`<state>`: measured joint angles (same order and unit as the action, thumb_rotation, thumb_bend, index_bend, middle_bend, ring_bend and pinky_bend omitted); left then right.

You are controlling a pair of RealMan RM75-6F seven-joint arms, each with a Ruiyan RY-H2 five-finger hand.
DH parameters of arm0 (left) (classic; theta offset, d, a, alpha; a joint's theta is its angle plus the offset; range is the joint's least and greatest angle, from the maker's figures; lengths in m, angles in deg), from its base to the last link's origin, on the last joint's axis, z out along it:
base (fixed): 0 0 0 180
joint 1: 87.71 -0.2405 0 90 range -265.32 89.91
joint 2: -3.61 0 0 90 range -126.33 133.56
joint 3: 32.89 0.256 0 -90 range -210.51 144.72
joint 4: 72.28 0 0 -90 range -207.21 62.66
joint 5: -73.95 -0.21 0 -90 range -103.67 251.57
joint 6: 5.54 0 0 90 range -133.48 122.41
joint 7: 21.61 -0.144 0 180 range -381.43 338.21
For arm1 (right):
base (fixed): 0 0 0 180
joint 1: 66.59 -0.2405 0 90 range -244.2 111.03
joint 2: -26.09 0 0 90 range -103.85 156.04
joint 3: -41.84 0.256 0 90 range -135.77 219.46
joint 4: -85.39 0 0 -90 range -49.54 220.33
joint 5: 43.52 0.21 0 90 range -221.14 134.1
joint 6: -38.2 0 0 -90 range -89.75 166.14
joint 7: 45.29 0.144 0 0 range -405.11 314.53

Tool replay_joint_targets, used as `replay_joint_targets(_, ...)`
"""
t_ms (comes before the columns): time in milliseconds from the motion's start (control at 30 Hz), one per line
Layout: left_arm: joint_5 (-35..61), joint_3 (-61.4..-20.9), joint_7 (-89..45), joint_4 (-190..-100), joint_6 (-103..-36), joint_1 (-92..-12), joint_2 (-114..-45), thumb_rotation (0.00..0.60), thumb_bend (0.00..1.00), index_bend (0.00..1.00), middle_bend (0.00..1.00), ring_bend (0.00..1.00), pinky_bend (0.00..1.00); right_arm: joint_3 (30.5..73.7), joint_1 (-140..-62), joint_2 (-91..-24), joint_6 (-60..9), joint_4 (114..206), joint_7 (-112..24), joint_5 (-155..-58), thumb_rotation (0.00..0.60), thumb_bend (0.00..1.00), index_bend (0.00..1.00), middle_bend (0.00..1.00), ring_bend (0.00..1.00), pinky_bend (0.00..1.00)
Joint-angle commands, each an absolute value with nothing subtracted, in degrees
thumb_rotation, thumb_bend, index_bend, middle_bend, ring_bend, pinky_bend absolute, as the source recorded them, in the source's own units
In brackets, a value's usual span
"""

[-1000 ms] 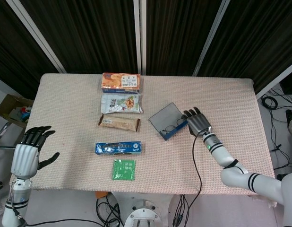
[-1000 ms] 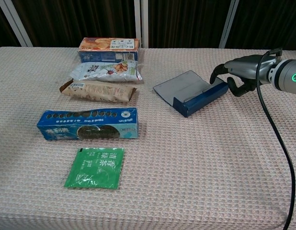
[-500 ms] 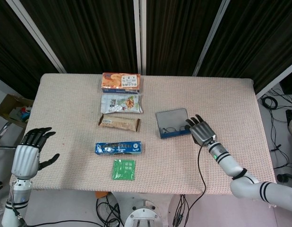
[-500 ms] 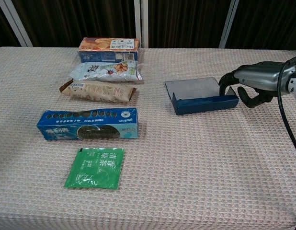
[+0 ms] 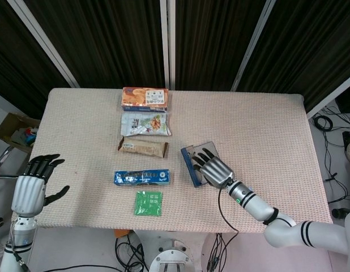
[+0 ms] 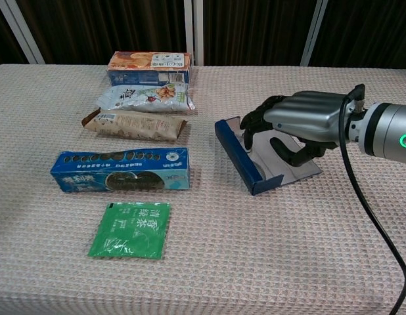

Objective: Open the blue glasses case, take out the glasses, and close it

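Observation:
The blue glasses case (image 5: 188, 164) (image 6: 237, 152) lies open right of the table's middle, its blue tray wall facing left and its grey lid (image 6: 303, 168) flat on the cloth. My right hand (image 5: 212, 168) (image 6: 298, 121) lies over the open case with its fingers curled down into it. The glasses are hidden under that hand, and I cannot tell whether the fingers hold them. My left hand (image 5: 33, 184) hovers off the table's front left corner, fingers spread, holding nothing.
Left of the case runs a column of snacks: an orange box (image 5: 144, 98), a white bag (image 5: 145, 123), a brown bar (image 5: 143, 147), a blue biscuit box (image 5: 141, 177) (image 6: 121, 169) and a green sachet (image 5: 149, 203) (image 6: 132, 229). A black cable (image 6: 380, 197) trails from my right wrist.
My right hand has moved left and toward the front edge, from the case's right end onto its top. The case has slid toward the front edge and turned about a quarter turn. The left hand stayed put.

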<state>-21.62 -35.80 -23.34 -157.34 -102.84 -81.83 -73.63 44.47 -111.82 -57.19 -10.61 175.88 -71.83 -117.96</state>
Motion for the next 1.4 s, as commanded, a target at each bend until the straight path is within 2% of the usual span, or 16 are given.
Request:
replay_joint_targets(33,-21.50,-35.75,-23.22,-157.33,-102.92,-82.01,-73.53,0.600,0.02,0.28,0.23,0.20,0.21,45.77,-112.35,-56.71,-13.72,175.33,-75.75,-120.12,0.600,0.47,0.31,0.17,0.06,0.00)
replay_joint_targets(100,-21.53,-35.74,-23.27,-157.48,-102.95,-82.08,-73.52,0.600,0.02,0.28,0.23,0.20,0.21,46.55,-113.55,-57.17,-13.04,174.51,-77.67,-119.97,0.600,0.34,0.31,0.17,0.06,0.00)
replay_joint_targets(200,-21.86,-35.71,-23.50,-157.86,-103.18,-82.16,-73.54,0.600,0.02,0.28,0.23,0.20,0.21,47.34,-115.90,-59.22,-10.79,171.66,-79.88,-119.71,0.600,0.31,0.30,0.17,0.06,0.00)
replay_joint_targets(500,-21.04,-35.54,-23.20,-158.03,-103.62,-83.21,-73.12,0.600,0.02,0.28,0.23,0.20,0.21,47.56,-120.04,-65.79,-7.11,163.35,-81.19,-120.48,0.600,0.30,0.30,0.17,0.06,0.00)
replay_joint_targets(967,-20.89,-35.46,-22.21,-157.65,-103.97,-84.00,-72.91,0.600,0.02,0.28,0.23,0.20,0.21,44.94,-121.45,-67.43,-4.97,159.56,-80.47,-123.28,0.600,0.32,0.30,0.18,0.07,0.00)
replay_joint_targets(1400,-20.77,-35.55,-21.71,-156.95,-103.58,-84.12,-73.44,0.600,0.02,0.28,0.23,0.20,0.21,44.00,-120.48,-64.01,-6.20,161.33,-78.45,-124.61,0.600,0.32,0.30,0.19,0.07,0.00)
